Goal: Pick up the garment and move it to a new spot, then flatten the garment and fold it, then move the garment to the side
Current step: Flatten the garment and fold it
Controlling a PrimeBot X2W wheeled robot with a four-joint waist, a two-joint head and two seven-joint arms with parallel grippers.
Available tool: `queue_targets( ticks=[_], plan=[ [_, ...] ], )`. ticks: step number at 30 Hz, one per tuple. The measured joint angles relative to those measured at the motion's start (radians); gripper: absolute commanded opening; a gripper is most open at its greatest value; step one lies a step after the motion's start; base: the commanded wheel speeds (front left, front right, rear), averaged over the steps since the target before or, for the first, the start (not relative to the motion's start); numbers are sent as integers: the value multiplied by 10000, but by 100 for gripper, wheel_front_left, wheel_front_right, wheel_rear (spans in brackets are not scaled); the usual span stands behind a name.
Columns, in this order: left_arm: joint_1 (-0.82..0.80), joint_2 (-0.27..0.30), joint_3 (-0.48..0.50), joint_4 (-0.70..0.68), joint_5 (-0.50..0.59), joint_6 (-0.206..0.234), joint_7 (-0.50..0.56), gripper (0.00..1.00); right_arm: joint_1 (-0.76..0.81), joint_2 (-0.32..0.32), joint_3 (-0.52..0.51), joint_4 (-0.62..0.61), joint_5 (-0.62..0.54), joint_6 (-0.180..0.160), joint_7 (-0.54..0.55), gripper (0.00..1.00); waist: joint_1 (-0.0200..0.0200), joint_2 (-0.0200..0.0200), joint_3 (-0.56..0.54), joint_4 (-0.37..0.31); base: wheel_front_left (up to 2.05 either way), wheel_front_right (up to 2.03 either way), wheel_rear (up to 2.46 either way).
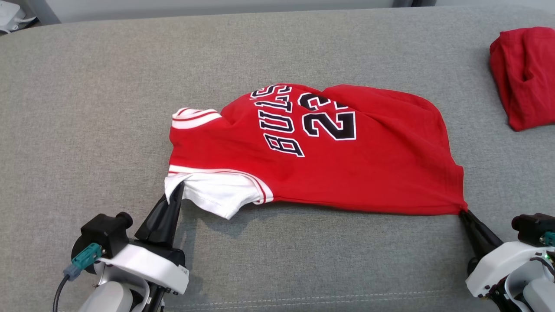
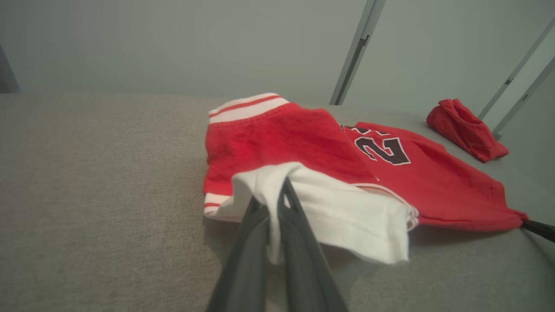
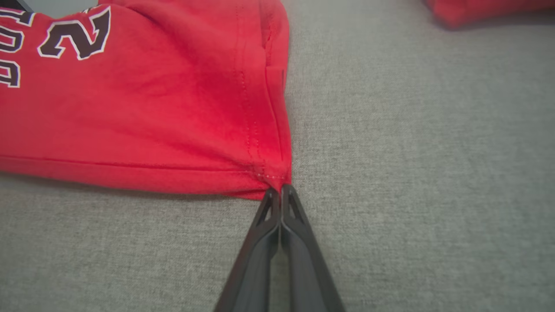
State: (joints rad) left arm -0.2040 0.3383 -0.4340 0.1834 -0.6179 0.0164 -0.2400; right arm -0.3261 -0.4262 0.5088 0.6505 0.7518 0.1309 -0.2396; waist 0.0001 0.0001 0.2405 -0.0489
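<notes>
Red jersey (image 1: pixel 329 160) lying rumpled across the middle of the grey upholstered surface (image 1: pixel 86 86), lettering and number turned sideways, its near edge drawn fairly straight between two held ends. The left gripper (image 1: pixel 175 190) is pressed together on the white sleeve (image 1: pixel 217 195) at the left end; the right gripper (image 1: pixel 463 213) pinches the hem corner at the right end. Holding the two ends apart tensions the near edge, probably so that the cloth can be dragged or spread flat. The far side is bunched and rounded, so flattening appears unfinished and folding not begun. The left wrist view shows white cloth caught between the fingers, with a flap of sleeve hanging beside them, a detail the head view also shows. The right wrist view shows the tips meeting exactly at the stitched corner. The head view gives the whole outline, with a second red cloth (image 1: pixel 524 73) well apart at the far right.
</notes>
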Motion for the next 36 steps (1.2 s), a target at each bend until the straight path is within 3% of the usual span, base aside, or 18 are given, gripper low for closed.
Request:
queue_targets(
  ticks=[1, 10, 16, 29, 30, 31, 33, 36],
  plan=[
    [67, -31, 31, -88, 2, 44, -29, 0, 42, 19, 0, -67, 56, 0, -2, 100, 0, 0, 23, 13, 0, 0, 0],
    [320, -63, 430, -541, 213, 378, -84, 0, 1291, -265, -761, -1634, 128, -2, -75, 100, 0, 0, 153, 112, 0, 0, 0],
    [695, -127, 662, -510, 280, 387, -86, 0, 1969, 0, -878, -3097, 569, -2, -77, 100, -1, 0, 191, 81, 0, 0, 0],
    [692, -418, 786, -401, 644, 290, -86, 0, 1742, 123, -591, -2489, 660, -2, -77, 100, 0, -1, 127, 195, 0, 0, 0],
    [692, -422, 788, -397, 656, 282, -86, 0, 1653, 155, -531, -2378, 665, -2, -77, 93, 0, 0, 124, 190, 0, 0, 0],
    [691, -430, 790, -389, 658, 280, -86, 0, 1538, 190, -414, -2219, 677, -2, -77, 69, 0, 0, 119, 182, 0, 0, 0],
    [688, -443, 796, -372, 694, 272, -86, 0, 1301, 259, -159, -1910, 685, -2, -77, 0, 0, -1, 112, 166, 0, 0, 0],
    [685, -460, 792, -337, 727, 261, -86, 0, 1085, 337, 0, -1703, 767, -2, -77, 0, -1, 0, 75, 158, 0, 0, 0]
  ],
)
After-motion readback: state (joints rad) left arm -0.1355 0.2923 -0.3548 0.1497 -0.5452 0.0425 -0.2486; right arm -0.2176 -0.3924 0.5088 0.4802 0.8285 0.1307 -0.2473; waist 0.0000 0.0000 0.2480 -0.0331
